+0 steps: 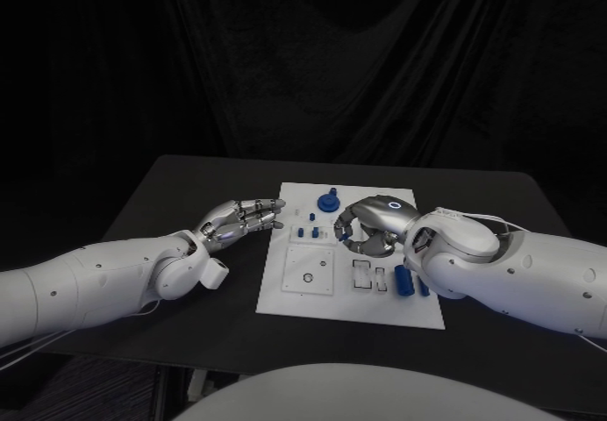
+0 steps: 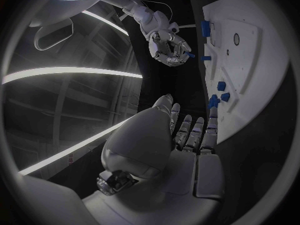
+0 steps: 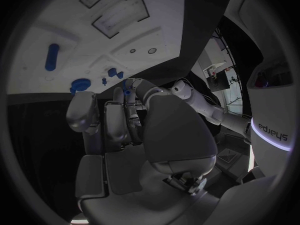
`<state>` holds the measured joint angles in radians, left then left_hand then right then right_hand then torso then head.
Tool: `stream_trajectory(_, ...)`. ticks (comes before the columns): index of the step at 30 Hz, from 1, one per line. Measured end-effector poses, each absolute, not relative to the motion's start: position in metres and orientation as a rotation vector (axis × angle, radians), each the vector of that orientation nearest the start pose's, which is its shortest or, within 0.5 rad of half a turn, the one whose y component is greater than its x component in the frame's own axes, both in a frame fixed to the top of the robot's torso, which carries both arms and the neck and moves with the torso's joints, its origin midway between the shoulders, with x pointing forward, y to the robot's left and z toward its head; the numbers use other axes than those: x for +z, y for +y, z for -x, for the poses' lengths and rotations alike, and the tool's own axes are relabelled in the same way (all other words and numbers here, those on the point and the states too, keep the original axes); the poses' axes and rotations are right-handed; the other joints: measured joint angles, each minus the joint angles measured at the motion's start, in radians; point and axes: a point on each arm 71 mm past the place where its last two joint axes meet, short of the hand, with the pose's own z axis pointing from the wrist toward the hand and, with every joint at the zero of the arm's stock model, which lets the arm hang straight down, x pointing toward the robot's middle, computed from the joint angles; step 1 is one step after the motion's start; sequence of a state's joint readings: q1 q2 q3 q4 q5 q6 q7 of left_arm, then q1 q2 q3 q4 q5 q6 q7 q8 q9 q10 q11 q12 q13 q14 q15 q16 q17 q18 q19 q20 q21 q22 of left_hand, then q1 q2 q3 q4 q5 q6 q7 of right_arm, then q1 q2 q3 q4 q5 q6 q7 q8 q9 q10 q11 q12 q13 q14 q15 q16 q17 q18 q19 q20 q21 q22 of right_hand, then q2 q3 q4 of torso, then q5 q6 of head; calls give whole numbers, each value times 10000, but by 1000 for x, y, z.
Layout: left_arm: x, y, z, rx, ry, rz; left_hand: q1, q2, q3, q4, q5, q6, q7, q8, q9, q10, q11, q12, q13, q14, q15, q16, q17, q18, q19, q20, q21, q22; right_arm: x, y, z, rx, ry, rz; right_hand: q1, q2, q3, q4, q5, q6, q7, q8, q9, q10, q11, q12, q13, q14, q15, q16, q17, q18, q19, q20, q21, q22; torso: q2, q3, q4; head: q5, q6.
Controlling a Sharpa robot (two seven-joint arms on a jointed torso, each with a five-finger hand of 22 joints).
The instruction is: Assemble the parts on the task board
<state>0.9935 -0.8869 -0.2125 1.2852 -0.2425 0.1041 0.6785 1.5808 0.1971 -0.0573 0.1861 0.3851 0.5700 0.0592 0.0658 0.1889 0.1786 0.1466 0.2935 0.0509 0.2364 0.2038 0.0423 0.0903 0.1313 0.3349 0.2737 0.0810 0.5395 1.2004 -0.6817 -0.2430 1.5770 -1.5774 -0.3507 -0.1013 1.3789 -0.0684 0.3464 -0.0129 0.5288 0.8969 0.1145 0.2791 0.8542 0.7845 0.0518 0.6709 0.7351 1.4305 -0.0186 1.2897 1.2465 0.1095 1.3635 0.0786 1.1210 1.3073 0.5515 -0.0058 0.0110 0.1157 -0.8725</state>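
On the task board point(image 1: 289, 298), blue parts point(image 1: 403, 281) lie in recesses

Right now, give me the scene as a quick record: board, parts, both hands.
board: white task board mid-table, lying flat
table: black table
parts: small blue parts on the board, among them a round one at its far edge and a long one near its right edge
left hand: left hand at the board's left edge, fingers stretched toward it, holding nothing
right hand: right hand over the board's middle, fingers curled down; a blue piece shows at its fingertips, grip unclear
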Motion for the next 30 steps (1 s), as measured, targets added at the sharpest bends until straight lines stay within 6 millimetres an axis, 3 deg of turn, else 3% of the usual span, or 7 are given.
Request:
stream_trajectory(6, -325, 281, -429, -16590, 16837, 9242, 0, 0, 0, 0, 0, 0, 0, 0, 0, 0, 0, 0, 0, 0, 0, 0, 0, 0, 0, 0, 0, -9, -262, -86, -420, 7943, 17672, 5131, 0, 0, 125, -9, -50, -119, 54, -246, -47, -56, 57, -1, -57, 0, 0, -38, -115, 0, -39, 38, -178, 2, 12, 18, 0, 84, 0)
stream_trajectory(14, -327, 278, -430, -16654, 16884, 9252, 0, 0, 28, -28, 0, 36, 36, 0, 1, -35, -35, 0, 1, -1, 0, 0, -1, 0, -1, 0, 0, -22, -284, -72, -416, 7797, 17975, 5587, 0, 0, 125, -9, -50, -133, 44, -307, -81, -56, 57, -40, -89, -28, -28, -83, -146, -1, -38, 38, -226, 7, 5, 17, 0, 155, 0)
stream_trajectory(30, -330, 276, -428, -16759, 16976, 9315, 0, 0, 111, -54, 0, 36, 36, 0, 2, -106, -34, 0, -8, -1, 0, 0, -19, 0, -1, -1, 0, -46, -298, -65, -415, 7586, 18096, 5921, 0, 0, 181, -9, -106, -134, 43, -404, -149, -92, 93, -78, -129, -28, -28, -83, -174, 0, -74, 73, -255, 5, 27, 24, 37, 231, 0)
